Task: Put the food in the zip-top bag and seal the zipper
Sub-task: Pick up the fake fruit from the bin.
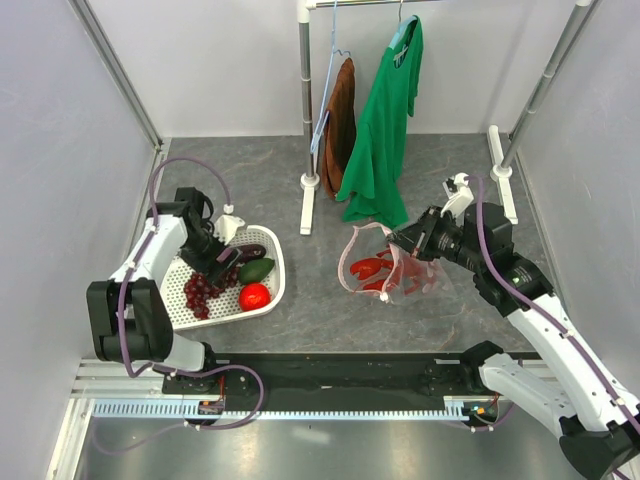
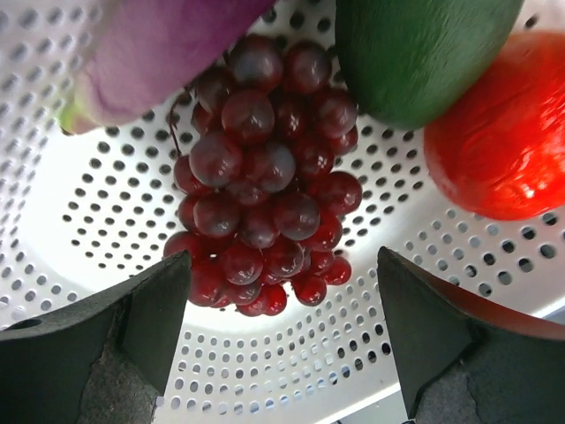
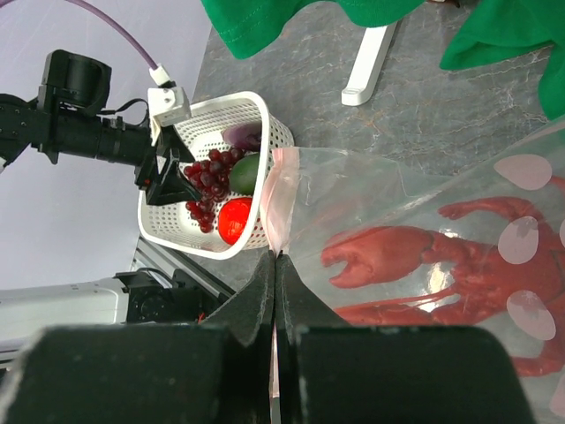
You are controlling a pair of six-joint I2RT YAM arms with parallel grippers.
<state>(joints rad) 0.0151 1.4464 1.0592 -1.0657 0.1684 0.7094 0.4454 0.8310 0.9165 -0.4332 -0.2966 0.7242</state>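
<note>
Jaws spread wide and empty, the left gripper (image 2: 282, 274) hovers at the grape bunch (image 2: 260, 190) in the white basket (image 2: 106, 221). Well apart from the basket, the right gripper (image 3: 275, 265) pinches the zip-top bag (image 3: 397, 194) by its zipper (image 3: 281, 190), with the lobster (image 3: 424, 256) already inside. The grape pick looks to be the step in hand; next the left gripper should descend and close gently on the bunch.

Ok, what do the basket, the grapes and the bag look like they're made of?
The white basket: rigid matte plastic, with evenly punched round holes. The grape bunch: probably moulded plastic, going by the glossy highlights on uniform beads. The zip-top bag: thin clear plastic film, creased and shiny, with the red lobster visible through it.
</note>
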